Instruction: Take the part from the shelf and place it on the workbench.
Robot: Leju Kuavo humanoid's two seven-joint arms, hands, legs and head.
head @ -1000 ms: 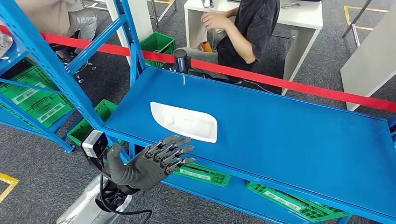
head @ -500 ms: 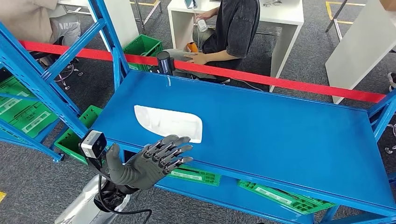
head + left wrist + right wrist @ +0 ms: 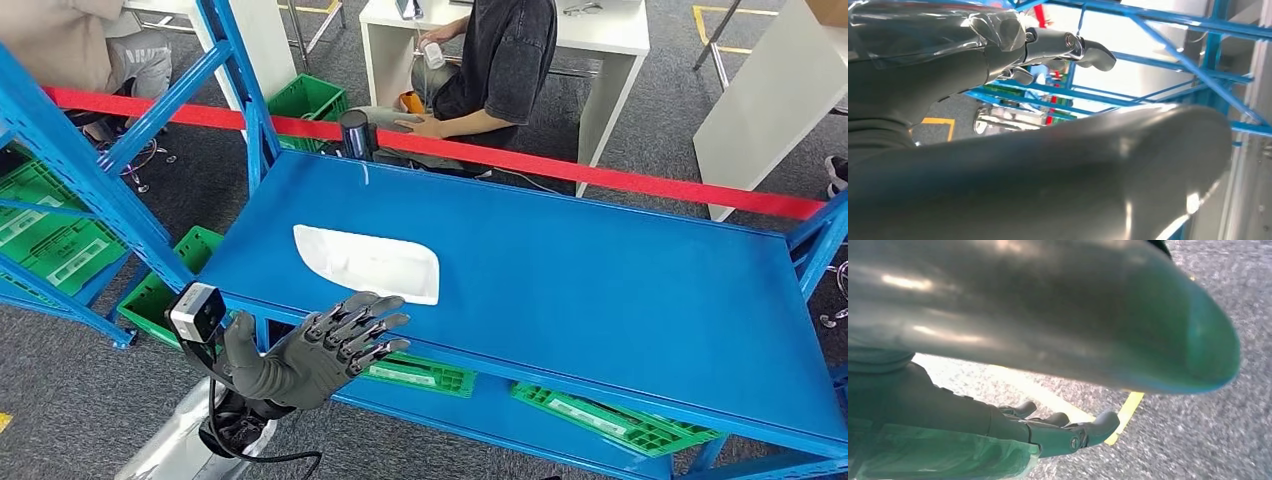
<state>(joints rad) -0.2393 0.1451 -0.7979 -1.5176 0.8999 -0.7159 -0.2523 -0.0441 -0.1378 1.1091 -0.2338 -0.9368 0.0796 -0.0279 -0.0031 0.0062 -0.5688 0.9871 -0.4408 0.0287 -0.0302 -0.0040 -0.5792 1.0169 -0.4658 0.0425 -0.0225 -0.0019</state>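
Observation:
A white, flat, elongated part [image 3: 365, 263] lies on the blue top [image 3: 600, 290] of a metal rack, near its front left. My left hand [image 3: 310, 350] hovers just in front of the rack's front edge, a little short of the part, with its fingers spread toward it and nothing in them. In the left wrist view, the left hand [image 3: 1048, 47] shows its fingers stretched out before blue rack beams. My right hand [image 3: 1048, 432] hangs over the grey floor, fingers loosely extended and holding nothing.
Green crates [image 3: 590, 420] sit on the lower shelf and on the floor at left [image 3: 165, 290]. A taller blue rack [image 3: 90, 180] stands at left. A red barrier tape [image 3: 600, 178] runs behind the rack, where a person [image 3: 500, 70] sits at a white desk.
The whole picture shifted as the camera turned between one second ago and now. My left hand stays open and has kept about the same height. The part has not moved.

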